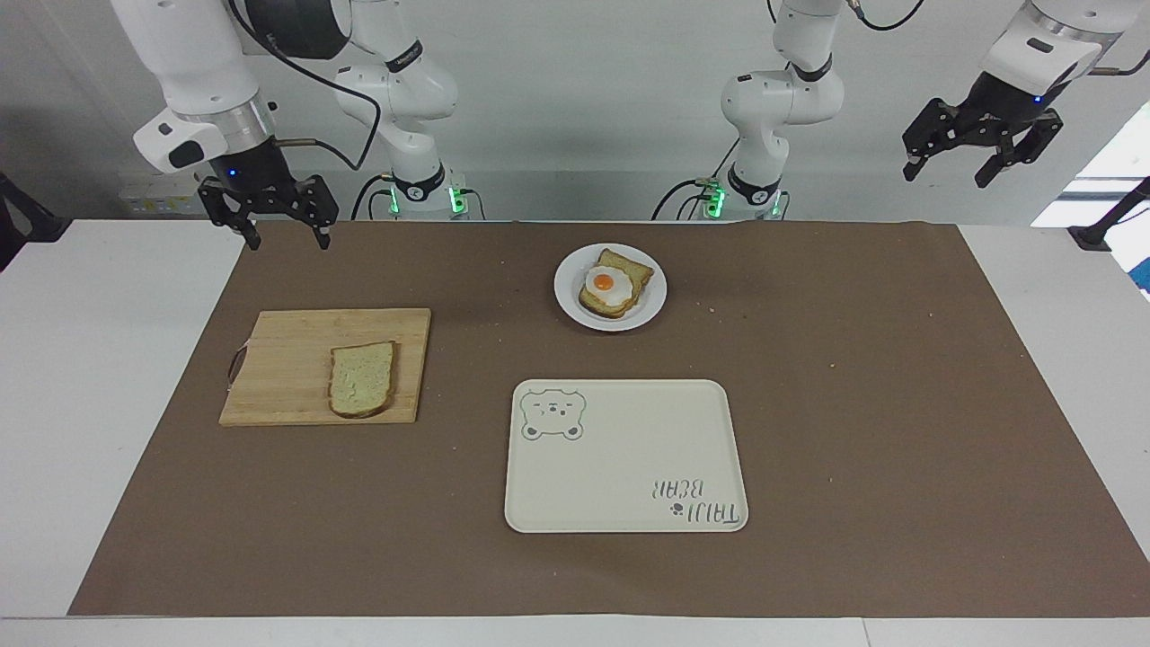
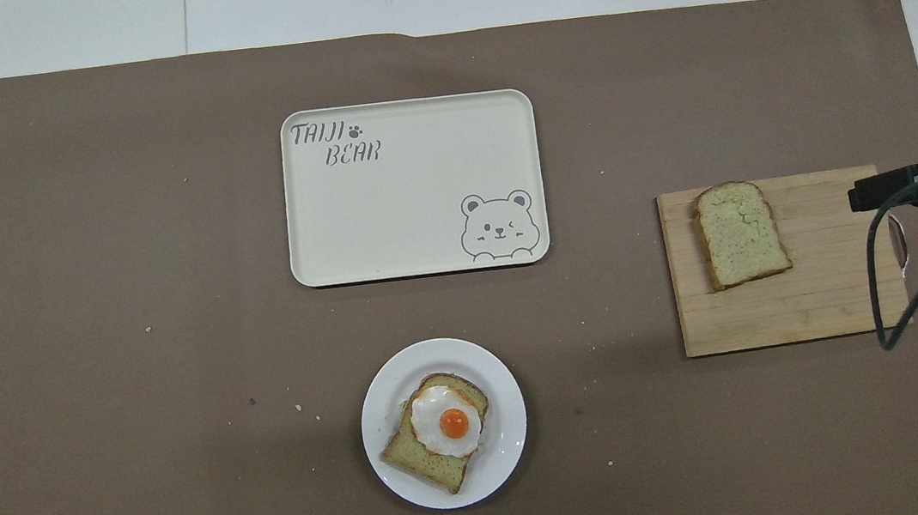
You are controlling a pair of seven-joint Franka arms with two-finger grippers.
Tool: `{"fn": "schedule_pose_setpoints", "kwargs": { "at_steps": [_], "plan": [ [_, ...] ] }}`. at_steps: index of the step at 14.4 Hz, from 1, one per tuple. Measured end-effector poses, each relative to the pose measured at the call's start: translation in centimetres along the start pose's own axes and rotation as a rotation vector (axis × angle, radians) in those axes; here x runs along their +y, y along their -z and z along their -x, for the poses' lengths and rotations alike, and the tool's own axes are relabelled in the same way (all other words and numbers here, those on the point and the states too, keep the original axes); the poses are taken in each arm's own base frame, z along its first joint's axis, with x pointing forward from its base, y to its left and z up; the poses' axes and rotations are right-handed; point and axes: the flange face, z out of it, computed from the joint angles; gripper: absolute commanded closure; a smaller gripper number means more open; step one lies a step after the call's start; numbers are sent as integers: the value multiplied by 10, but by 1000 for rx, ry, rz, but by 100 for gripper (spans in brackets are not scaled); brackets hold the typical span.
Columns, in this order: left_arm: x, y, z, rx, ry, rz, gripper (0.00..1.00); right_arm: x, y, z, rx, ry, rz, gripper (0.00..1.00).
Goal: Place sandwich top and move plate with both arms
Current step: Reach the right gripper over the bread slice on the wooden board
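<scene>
Your right gripper (image 1: 283, 235), fingers spread, hangs over the mat corner near the cutting board (image 1: 296, 359) carrying the sandwich top (image 1: 362, 378); the plate (image 1: 654, 292) sits toward the waiting, open left gripper (image 1: 952, 166).

Brown paper sheet (image 1: 853, 404) over white table (image 1: 108, 377). Plate (image 1: 568, 301) plain white; toast (image 1: 629, 268) on it tan, egg (image 1: 604, 282) white with orange yolk. Tray (image 1: 620, 467) cream, grey bear outline and lettering. Board (image 1: 296, 350) pale striped wood. Bread slice (image 1: 362, 378) beige, brown crust.
</scene>
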Motion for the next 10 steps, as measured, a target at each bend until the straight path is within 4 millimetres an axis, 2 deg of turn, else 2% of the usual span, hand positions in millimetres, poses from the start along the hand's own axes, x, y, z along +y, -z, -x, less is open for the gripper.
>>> {"fn": "schedule_pose_setpoints", "kwargs": {
  "at_steps": [6,10],
  "plan": [
    [0,0,0,0,0,0,0,45,-90,-35,-19,178,-1,0],
    [0,0,0,0,0,0,0,41,-156,-56,-13,199,-10,0]
  ]
}}
